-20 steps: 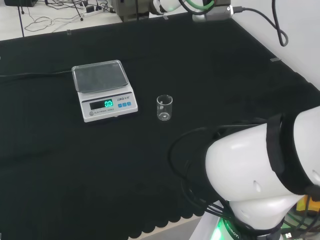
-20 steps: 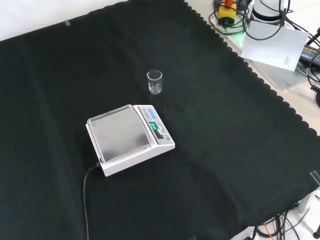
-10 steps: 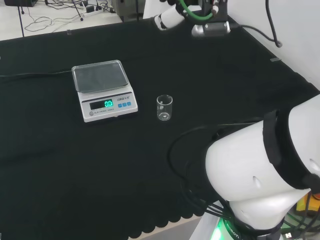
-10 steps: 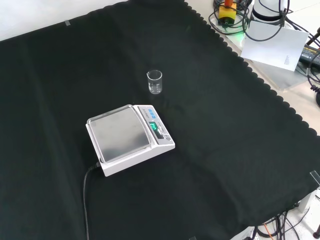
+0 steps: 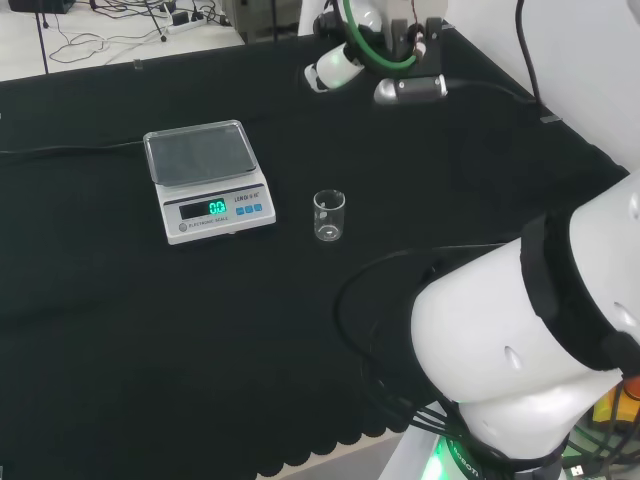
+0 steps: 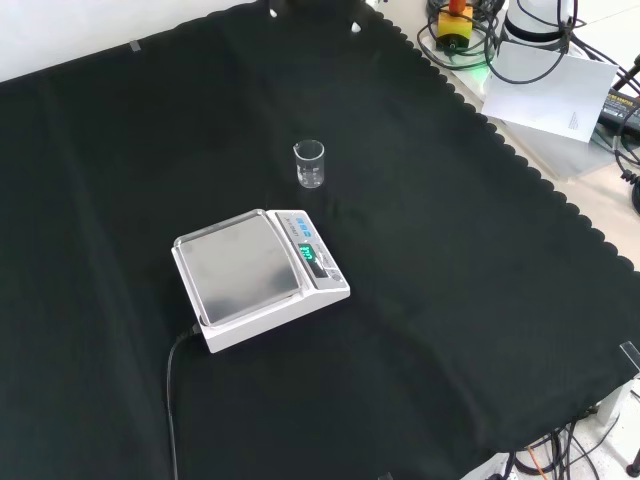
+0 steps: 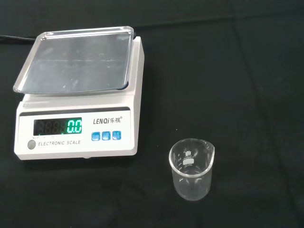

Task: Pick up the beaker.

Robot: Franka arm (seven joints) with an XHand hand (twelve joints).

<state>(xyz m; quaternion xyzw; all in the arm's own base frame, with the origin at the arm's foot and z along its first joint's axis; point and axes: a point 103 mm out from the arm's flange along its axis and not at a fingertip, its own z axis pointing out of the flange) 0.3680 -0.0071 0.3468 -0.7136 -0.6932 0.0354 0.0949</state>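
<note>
Standing upright near the middle of the head view, the beaker (image 5: 329,215) sits on the black-clothed counter (image 5: 120,330), just right of the electronic scale (image 5: 205,183) and apart from it. In the front view the beaker (image 6: 310,164) is above the scale (image 6: 258,276), in the upper centre of the frame. The wrist view has the beaker (image 7: 191,168) at lower right, clear glass, apparently empty, its pouring lip turned to the frame's right, with the scale (image 7: 80,95) at upper left.

Parts of the arm's end (image 5: 390,55) with green cabling appear at the top centre of the head view, well apart from the beaker. Whether the hand's fingers are spread or curled cannot be told from these frames.

The step in hand looks like the approach, with nothing grasped yet. To do it well, the hand should probably come down over the beaker on the side away from the scale, so that no finger knocks the weighing pan. Fingers and thumb would best close round the mid-wall, below the flared rim. Clear glass is light and tips easily, so contact on both sides at once seems wise, followed by a straight lift.
</note>
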